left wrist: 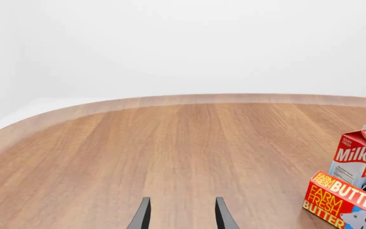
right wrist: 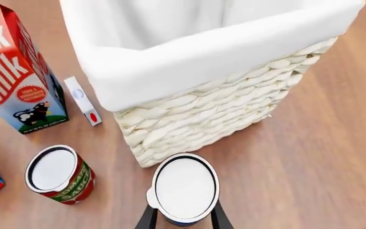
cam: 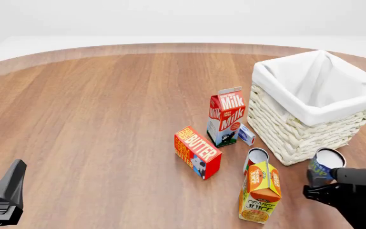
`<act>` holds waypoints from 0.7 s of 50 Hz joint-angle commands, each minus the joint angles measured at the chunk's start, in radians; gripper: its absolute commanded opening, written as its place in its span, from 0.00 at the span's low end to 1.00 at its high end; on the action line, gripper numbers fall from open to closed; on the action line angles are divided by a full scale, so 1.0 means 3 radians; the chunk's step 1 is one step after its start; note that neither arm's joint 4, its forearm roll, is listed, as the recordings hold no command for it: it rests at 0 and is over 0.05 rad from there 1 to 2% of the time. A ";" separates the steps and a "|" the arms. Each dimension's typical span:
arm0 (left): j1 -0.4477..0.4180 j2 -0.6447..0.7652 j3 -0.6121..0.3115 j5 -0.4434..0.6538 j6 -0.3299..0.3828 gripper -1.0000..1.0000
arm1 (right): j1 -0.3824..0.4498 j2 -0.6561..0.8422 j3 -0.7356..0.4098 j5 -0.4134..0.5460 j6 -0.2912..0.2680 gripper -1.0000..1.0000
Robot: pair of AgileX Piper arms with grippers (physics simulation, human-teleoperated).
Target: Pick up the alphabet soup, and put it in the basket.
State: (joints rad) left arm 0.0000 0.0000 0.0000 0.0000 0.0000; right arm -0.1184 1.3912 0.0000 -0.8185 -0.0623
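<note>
Right gripper [right wrist: 183, 220] grasped the soup [right wrist: 184, 188] just near the basket [cam: 285, 129].
The can stood upright between the fingers, at the basket's near corner, right of the red can [cam: 255, 158] and juice carton [cam: 260, 192]. Left gripper [left wrist: 181, 214] hung spread and empty at near left.

Basket [cam: 310, 102] sitting at table's [cam: 94, 105] right. Milk carton [cam: 226, 116] standing just left of it, small box [cam: 246, 134] lying between them. Butter box [cam: 198, 151] lying nearer, left of the milk. Red-labelled can [cam: 255, 158] standing right of the butter, juice carton [cam: 260, 192] before it. Alphabet soup [cam: 324, 166] sitting before the basket's near corner, between the right gripper's [right wrist: 184, 218] fingers.
</note>
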 commanded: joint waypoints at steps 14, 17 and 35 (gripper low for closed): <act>0.0000 0.0000 0.0000 0.0000 0.0000 1.00 | 0.0019 -0.1202 0.0000 0.1032 -0.0030 0.00; 0.0000 0.0000 0.0000 0.0000 0.0000 1.00 | 0.0032 -0.1260 0.0000 0.1080 -0.0044 0.00; 0.0000 0.0000 0.0000 0.0000 0.0000 1.00 | 0.0035 -0.2052 -0.0002 0.1726 -0.0125 0.00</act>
State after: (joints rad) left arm 0.0000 0.0000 0.0000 0.0000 0.0000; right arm -0.1063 0.9090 0.0000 -0.4039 -0.1030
